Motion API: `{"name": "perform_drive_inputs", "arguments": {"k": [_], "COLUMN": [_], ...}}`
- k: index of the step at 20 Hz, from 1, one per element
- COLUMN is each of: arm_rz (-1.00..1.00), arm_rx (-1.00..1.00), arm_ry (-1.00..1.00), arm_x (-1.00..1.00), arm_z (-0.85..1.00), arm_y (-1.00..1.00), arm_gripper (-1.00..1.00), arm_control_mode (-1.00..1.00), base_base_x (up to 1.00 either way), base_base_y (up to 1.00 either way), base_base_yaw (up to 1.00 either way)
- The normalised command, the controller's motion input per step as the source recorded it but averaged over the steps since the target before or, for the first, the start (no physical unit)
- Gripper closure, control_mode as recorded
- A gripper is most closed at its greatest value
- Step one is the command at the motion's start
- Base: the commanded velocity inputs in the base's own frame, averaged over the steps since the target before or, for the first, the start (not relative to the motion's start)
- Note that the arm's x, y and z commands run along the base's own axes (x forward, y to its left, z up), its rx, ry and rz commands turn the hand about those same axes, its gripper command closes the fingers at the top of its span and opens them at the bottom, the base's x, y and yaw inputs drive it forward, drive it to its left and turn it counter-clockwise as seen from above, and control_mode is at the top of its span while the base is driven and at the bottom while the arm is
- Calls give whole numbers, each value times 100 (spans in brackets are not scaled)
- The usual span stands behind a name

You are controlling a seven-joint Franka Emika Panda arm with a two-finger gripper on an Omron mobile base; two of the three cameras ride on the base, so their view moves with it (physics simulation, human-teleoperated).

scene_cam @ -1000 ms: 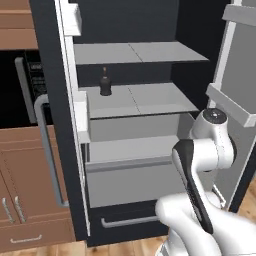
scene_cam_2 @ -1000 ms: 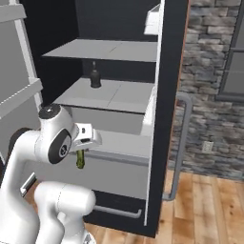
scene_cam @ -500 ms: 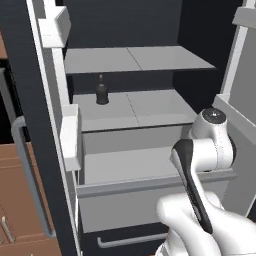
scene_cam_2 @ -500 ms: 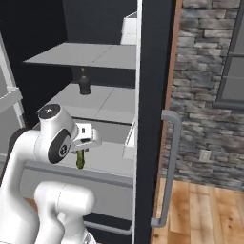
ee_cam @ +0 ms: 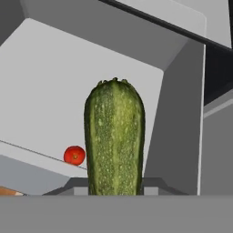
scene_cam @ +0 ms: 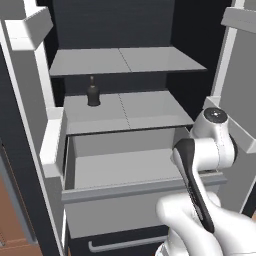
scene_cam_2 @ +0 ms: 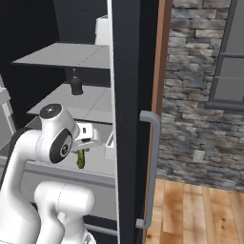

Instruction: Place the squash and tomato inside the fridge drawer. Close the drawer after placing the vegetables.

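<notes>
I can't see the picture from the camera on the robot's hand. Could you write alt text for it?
A dark green squash stands upright in the middle of the picture, gripped at its base by the robot's hand above an open light grey fridge drawer. A small red tomato already lies inside the drawer, just left of the squash in this view.

A wide, light grey box drawer with a plain front [scene_cam: 125,202] stands pulled out of the open fridge, its inside bare where visible. Above it, a small dark bottle [scene_cam: 93,94] stands upright on the left of the lower grey shelf [scene_cam: 150,107]. The white arm [scene_cam: 205,165] rises at lower right, covering the drawer's right end.
</notes>
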Motion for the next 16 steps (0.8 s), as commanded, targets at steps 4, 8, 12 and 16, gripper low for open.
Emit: {"name": "perform_drive_inputs", "arguments": {"k": [4, 8, 12, 16], "arm_rz": [0, 0, 8, 34], "arm_rx": [0, 0, -1, 0], "arm_ry": [0, 2, 10, 12], "arm_x": [0, 14, 42, 62], "arm_z": [0, 0, -6, -44], "arm_y": [0, 0, 5, 28], "arm_gripper": [100, 100, 100, 100], "arm_control_mode": [100, -100, -100, -100], "base_base_x": [2, 1, 0, 0], "base_base_y": [-8, 0, 0, 0], "base_base_yaw": [0, 0, 0, 0]}}
